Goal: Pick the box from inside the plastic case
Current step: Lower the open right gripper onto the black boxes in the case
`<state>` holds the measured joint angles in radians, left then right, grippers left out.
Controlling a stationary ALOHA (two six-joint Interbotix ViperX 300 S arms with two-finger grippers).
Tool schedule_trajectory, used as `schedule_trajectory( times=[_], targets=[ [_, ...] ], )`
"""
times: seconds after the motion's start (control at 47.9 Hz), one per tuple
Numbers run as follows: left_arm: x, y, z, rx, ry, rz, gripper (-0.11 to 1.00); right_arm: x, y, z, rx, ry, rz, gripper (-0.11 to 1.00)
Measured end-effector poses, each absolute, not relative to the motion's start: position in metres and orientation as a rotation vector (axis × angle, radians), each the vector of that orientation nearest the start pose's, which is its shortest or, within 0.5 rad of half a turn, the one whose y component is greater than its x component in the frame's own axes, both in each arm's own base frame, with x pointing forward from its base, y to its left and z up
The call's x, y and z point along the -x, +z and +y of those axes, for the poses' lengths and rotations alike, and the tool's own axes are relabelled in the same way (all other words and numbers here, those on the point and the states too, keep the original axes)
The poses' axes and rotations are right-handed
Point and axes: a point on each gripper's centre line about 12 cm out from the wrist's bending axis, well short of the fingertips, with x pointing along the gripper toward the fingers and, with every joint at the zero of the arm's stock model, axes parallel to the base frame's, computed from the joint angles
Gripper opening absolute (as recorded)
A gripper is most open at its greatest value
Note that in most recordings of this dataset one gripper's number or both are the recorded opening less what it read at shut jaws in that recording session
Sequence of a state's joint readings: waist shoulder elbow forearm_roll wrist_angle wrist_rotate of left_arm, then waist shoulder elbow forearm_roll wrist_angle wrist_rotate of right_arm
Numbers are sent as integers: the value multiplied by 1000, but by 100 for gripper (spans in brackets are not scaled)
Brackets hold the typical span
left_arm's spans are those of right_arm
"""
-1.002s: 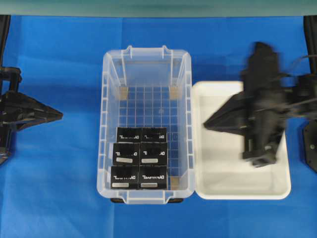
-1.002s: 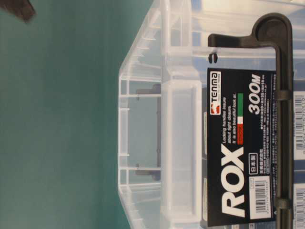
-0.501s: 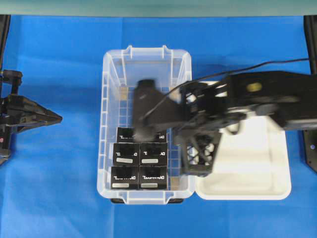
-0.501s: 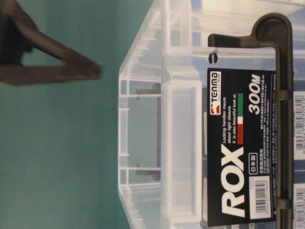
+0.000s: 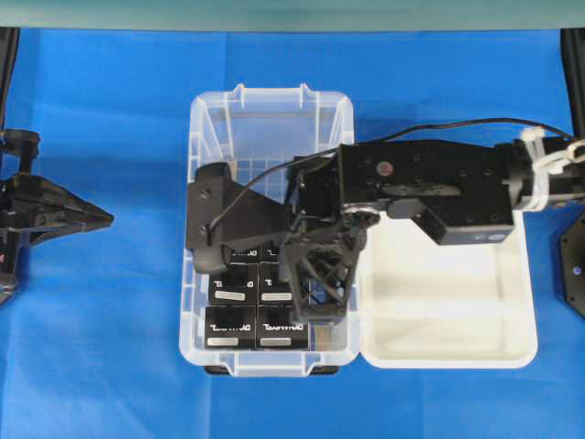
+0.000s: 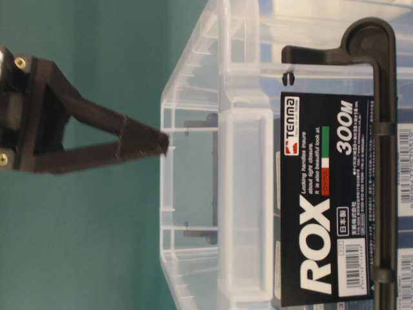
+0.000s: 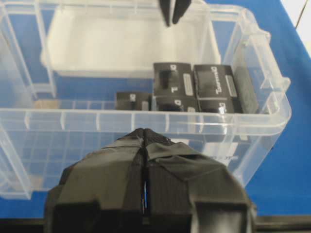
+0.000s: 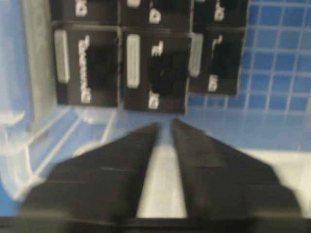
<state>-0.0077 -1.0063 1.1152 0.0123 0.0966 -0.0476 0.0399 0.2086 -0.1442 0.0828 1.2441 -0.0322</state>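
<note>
Several identical black boxes (image 5: 230, 327) with white lettering sit packed together in the near end of the clear plastic case (image 5: 271, 96). My right arm (image 5: 411, 183) reaches across the case and covers the back row of boxes. My right gripper (image 8: 164, 125) hangs above the rim with its jaws a narrow gap apart and holds nothing. The boxes (image 8: 155, 73) lie just beyond its tips. Its tips also show in the left wrist view (image 7: 174, 13) and the table-level view (image 6: 162, 143). My left gripper (image 5: 108, 218) is shut and empty, left of the case.
An opaque white tray (image 5: 457, 320) stands against the right side of the case. The case's far half shows bare grid floor (image 5: 274, 137). Blue cloth covers the table all round. The left gripper (image 7: 145, 132) points at the case's side wall (image 7: 73, 121).
My right arm has swung left from above the white tray to above the case and its boxes. The left arm has stayed put.
</note>
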Motion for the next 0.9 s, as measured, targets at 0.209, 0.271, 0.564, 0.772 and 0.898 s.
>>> schedule_trajectory(
  times=[0.209, 0.271, 0.564, 0.772, 0.898],
  targets=[
    [-192, 281, -1, 34, -3, 209, -6, -459, 270, 24, 4, 115, 1232, 97],
    [-191, 282, -1, 34, -3, 204, -6, -460, 265, 23, 5, 114, 1226, 100],
    [-190, 288, -1, 37, -3, 183, -6, -463, 233, 20, -20, 110, 1282, 100],
    [-190, 288, -1, 36, -3, 190, -7, -464, 228, 25, -54, 129, 1288, 100],
    [-190, 287, -1, 37, -2, 196, -6, -463, 220, 29, -72, 140, 1298, 100]
  ],
)
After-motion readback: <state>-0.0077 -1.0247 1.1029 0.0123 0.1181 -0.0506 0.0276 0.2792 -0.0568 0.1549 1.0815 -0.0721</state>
